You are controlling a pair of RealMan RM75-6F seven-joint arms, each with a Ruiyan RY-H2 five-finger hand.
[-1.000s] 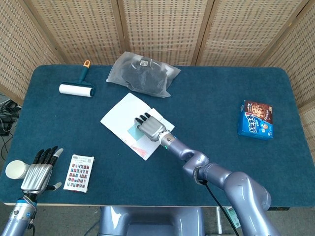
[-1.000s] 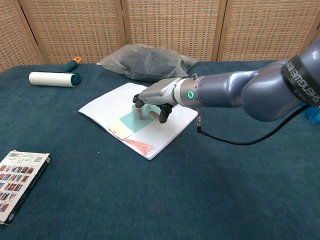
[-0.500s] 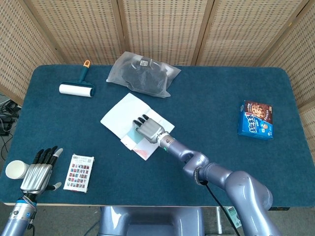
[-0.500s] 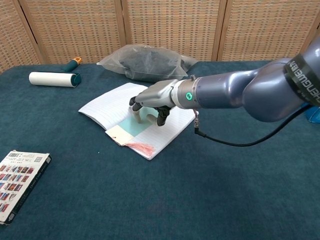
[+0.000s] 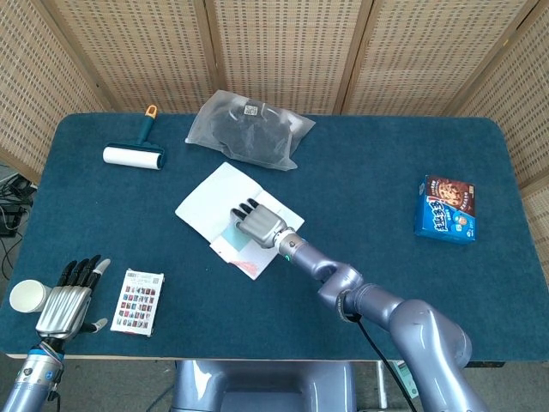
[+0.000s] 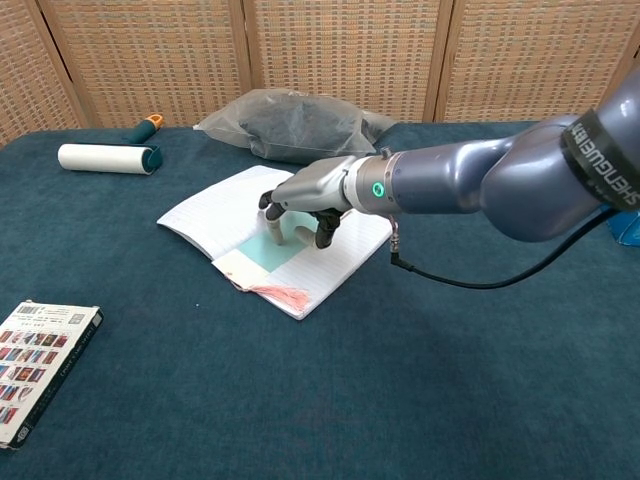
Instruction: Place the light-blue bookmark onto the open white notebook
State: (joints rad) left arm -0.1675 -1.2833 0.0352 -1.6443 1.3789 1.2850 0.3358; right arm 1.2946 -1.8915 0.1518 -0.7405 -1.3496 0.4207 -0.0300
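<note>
Bookmark (image 6: 262, 256) lies flat on the notebook (image 6: 215, 212), running slantwise from under the right hand (image 6: 305, 197) toward seven o'clock; its pale end and pink tassel (image 6: 284, 293) reach the near edge of the page, the pale end jutting slightly over, so it sits mostly on the paper but low and close to the rim. Two fingertips (image 6: 273, 233) come down onto the blue strip at its far end, seemingly pressing rather than pinching; the other fingers curl above it with nothing in them; I judge this posture suits sliding or pinning the strip, since a thin card flat on paper gives little to grip. Whether the hand actually bears weight on it or only touches cannot be told. In the head view the same hand (image 5: 258, 222) covers the middle of the notebook (image 5: 204, 204), with the bookmark (image 5: 230, 239) showing at its seven o'clock.

Placement looks nearly achieved; what remains, in my judgement, is sliding the strip further onto the page so it does not jut over the near edge.

Outward from the notebook: a grey bag (image 5: 249, 129) at twelve o'clock, just beyond it; a lint roller (image 5: 135, 150) at ten o'clock; a card pack (image 5: 139, 301) at seven o'clock, well apart; a blue snack box (image 5: 448, 209) far off at three o'clock. Beside the card pack the left hand (image 5: 65, 299) rests idle near the table's front corner, fingers apart and holding nothing, next to a white cup (image 5: 28, 296).
</note>
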